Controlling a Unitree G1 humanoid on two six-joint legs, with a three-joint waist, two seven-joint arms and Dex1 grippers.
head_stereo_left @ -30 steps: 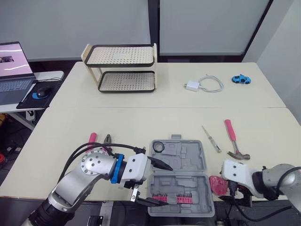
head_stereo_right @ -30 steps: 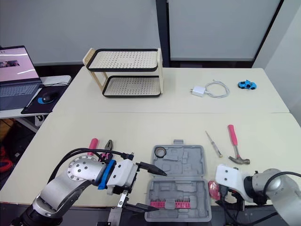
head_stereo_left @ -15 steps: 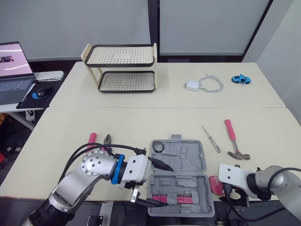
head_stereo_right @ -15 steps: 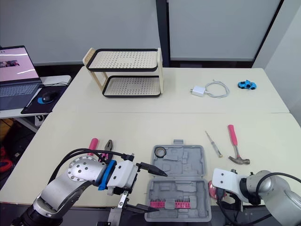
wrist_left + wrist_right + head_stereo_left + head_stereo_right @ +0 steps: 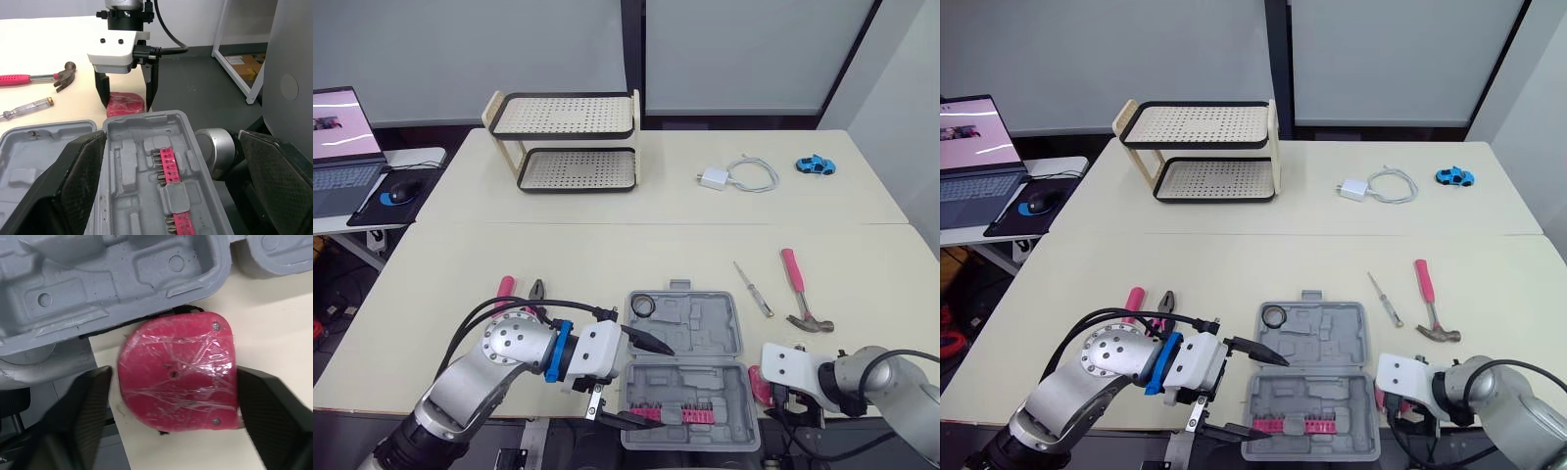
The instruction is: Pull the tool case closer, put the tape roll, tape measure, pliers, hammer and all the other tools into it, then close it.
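The grey tool case (image 5: 690, 338) lies open at the table's front edge, with a black tape roll (image 5: 642, 305) in its far half and a pink strip of bits (image 5: 685, 414) in its near half. My left gripper (image 5: 641, 384) is open, its fingers straddling the near half's left edge. My right gripper (image 5: 126, 104) is open and stands over the red tape measure (image 5: 176, 396), which lies between its fingers just right of the case. Pliers (image 5: 536, 290) lie left of the case. The screwdriver (image 5: 753, 288) and pink-handled hammer (image 5: 798, 289) lie to the right.
A two-tier perforated rack (image 5: 566, 142) stands at the back left. A white charger with cable (image 5: 736, 176) and a blue toy car (image 5: 815, 164) lie at the back right. A laptop (image 5: 340, 137) sits on a side table at far left.
My right gripper has moved down and now partly covers the tape measure. The left gripper and the case have stayed put.
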